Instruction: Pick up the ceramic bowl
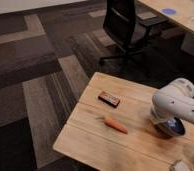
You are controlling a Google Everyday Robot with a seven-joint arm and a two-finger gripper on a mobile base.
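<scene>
The ceramic bowl (172,127), dark blue and glossy, is at the right side of the wooden table (90,140). My white arm (177,102) reaches over it from the right and covers its upper part. The gripper (157,119) shows only as a pale shape under the arm, at the bowl's left rim. I cannot tell whether the bowl rests on the table or is held above it.
An orange carrot (115,125) lies mid-table, left of the bowl. A small dark snack bar (109,98) lies behind the carrot. A black office chair (126,25) stands beyond the table. A pale object (179,166) sits at the table's front right edge.
</scene>
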